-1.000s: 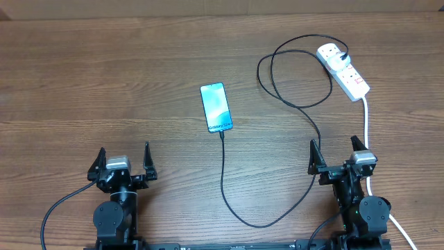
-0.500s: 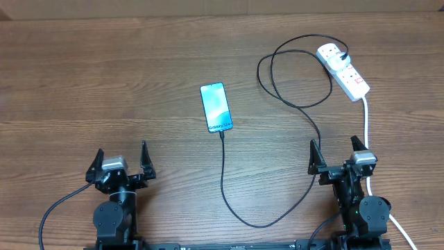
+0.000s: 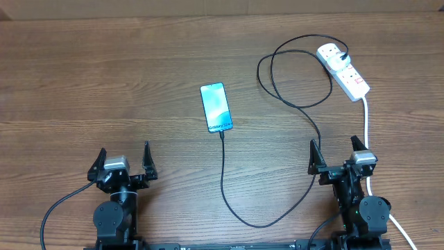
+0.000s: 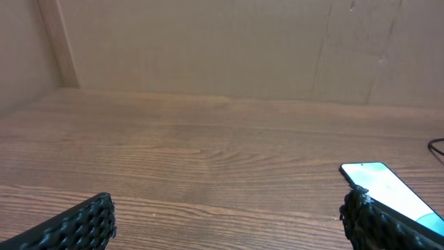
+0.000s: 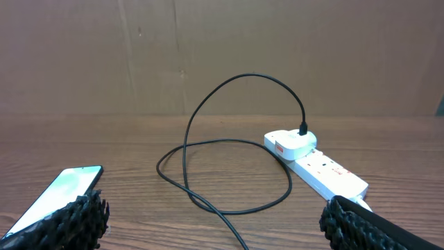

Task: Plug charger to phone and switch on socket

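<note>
The phone (image 3: 216, 107) lies flat mid-table with its screen lit, and it also shows in the left wrist view (image 4: 388, 191) and the right wrist view (image 5: 59, 194). The black charger cable (image 3: 223, 173) meets the phone's near end, curves right, loops (image 5: 229, 139) and ends at a white adapter (image 5: 291, 142) seated in the socket (image 3: 347, 73). The socket is a white strip at the far right (image 5: 326, 170). My left gripper (image 3: 124, 153) is open near the front left, well short of the phone. My right gripper (image 3: 334, 147) is open at the front right, below the socket. Both hold nothing.
The socket's thick white lead (image 3: 366, 125) runs down past the right arm's base. A brown board wall (image 4: 208, 48) closes the far side of the wooden table (image 3: 104, 76). The cable's low bend (image 3: 257, 225) lies between the two arms.
The left gripper swayed slightly and is back where it was. Nothing else has moved.
</note>
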